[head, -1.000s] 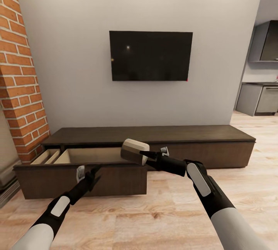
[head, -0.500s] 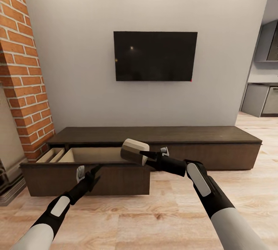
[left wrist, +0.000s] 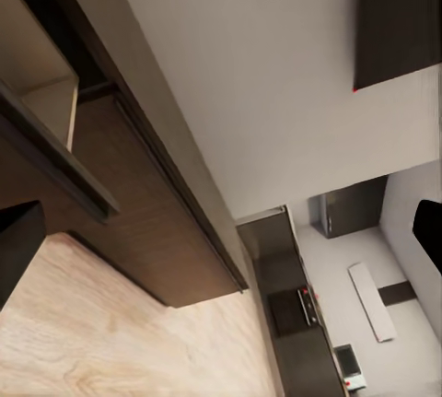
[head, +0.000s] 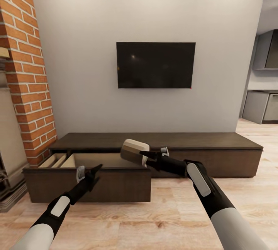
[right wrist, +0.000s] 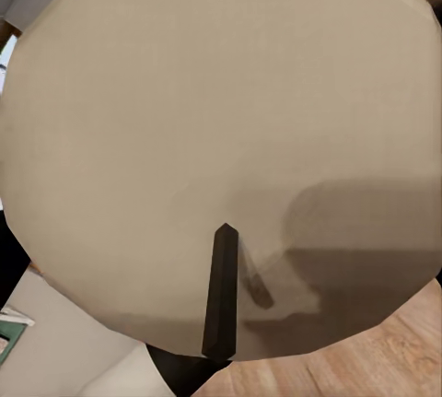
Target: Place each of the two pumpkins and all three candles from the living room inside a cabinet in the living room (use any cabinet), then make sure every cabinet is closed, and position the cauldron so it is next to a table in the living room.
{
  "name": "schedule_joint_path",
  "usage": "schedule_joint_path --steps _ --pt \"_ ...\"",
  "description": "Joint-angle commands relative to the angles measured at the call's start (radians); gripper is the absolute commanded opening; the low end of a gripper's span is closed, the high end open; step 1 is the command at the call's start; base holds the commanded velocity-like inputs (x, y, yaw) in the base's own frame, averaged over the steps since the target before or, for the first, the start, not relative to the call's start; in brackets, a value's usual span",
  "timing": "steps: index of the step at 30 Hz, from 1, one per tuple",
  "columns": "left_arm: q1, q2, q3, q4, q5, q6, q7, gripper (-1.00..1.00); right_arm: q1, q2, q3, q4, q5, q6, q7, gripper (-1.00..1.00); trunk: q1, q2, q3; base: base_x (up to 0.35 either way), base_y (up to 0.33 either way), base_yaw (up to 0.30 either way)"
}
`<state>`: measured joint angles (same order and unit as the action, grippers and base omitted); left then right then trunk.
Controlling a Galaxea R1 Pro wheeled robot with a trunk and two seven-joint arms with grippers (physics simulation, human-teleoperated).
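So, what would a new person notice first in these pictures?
Probably the candle in the right gripper, held tilted above the right end of the open drawer of the cabinet. Next, the black TV on the grey wall above it, and the brick column at the left. The left gripper hangs empty by the drawer front.
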<state>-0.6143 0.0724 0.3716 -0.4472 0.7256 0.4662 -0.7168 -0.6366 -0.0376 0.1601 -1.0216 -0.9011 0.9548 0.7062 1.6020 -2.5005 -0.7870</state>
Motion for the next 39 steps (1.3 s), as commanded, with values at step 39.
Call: schedule_joint_path --steps 39 --pt "-0.001 0.0 0.003 0.001 0.005 0.007 -0.003 1.0 0.0 -0.001 -0.001 0.008 0.001 0.003 0.003 -1.0 -0.136 0.246 0.068 0.0 0.0 0.124"
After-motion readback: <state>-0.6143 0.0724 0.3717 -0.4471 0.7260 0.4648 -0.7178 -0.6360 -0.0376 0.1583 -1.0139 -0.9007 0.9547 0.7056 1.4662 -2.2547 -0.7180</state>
